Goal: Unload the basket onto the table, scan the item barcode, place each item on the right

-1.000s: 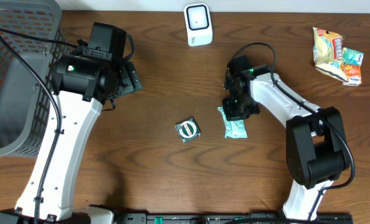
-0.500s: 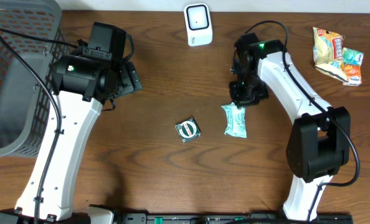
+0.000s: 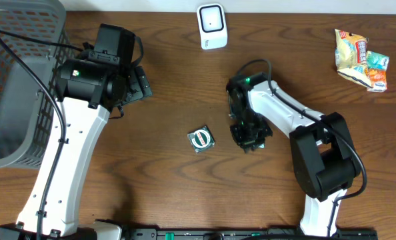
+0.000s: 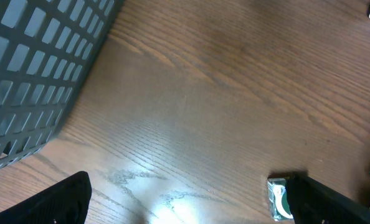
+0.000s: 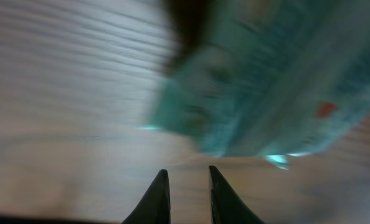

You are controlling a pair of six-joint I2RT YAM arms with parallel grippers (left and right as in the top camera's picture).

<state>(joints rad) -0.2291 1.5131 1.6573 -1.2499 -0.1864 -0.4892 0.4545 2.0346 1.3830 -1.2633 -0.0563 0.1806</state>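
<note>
A teal packet (image 5: 266, 81) fills the upper right of the right wrist view, blurred, lying on the wood just beyond my fingertips. My right gripper (image 5: 187, 171) is slightly open, and only bare table shows between its jaws. From overhead the right gripper (image 3: 249, 137) hangs over the packet and hides it. The white scanner (image 3: 212, 27) stands at the table's back edge. A small green and white item (image 3: 200, 139) lies mid-table and also shows as a small packet (image 4: 277, 199) in the left wrist view. My left gripper (image 4: 197, 211) is wide open and empty.
A grey plastic basket (image 3: 18, 80) occupies the far left, its wall (image 4: 42, 68) near the left gripper. Two snack bags (image 3: 361, 59) lie at the back right. My left arm (image 3: 85, 120) stretches along the left side.
The right gripper swung back toward the scanner, then came down and left over the teal packet, and its jaws parted a little. The left arm stayed put.
</note>
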